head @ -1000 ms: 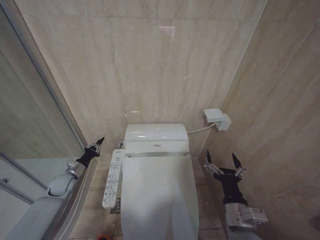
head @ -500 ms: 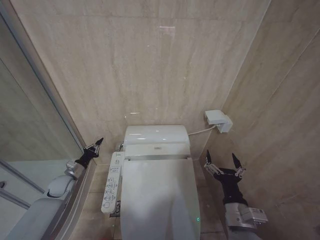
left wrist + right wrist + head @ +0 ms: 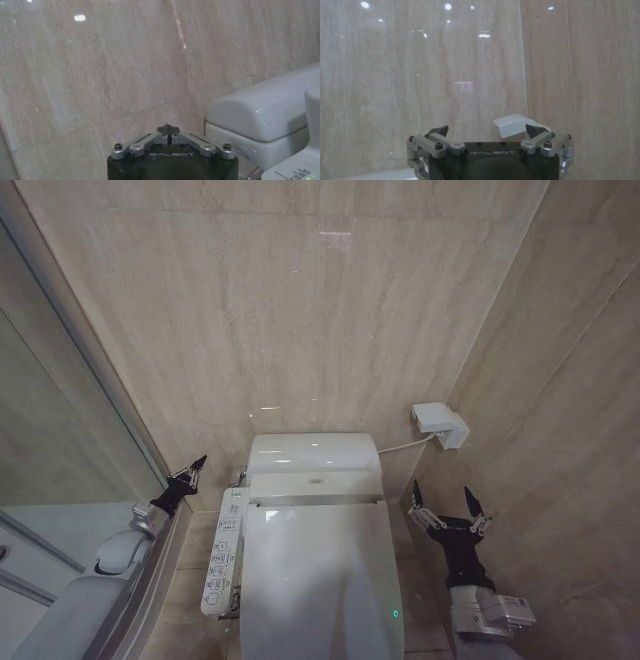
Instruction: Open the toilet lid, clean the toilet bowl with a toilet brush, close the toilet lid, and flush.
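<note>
Left tool (image 3: pixel 197 465) hangs clenched, tips together, beside the control panel (image 3: pixel 224 553) on the toilet's left side. Right tool (image 3: pixel 446 507) hangs released, fingers spread wide, near the right wall below a white wall box (image 3: pixel 440 421). Between them, the toilet lid (image 3: pixel 318 580) lies flat and closed over the bowl.

The toilet lid (image 3: pixel 320 575) lies closed over the bowl, its tank (image 3: pixel 314 453) behind it against the back wall. The control panel (image 3: pixel 222 565) runs along the toilet's left side. A wall box (image 3: pixel 440 423) sits on the right wall, behind and right of the tank. The left gripper (image 3: pixel 195 468) hangs left of the tank; the right gripper (image 3: pixel 446 505) is right of the lid.
</note>
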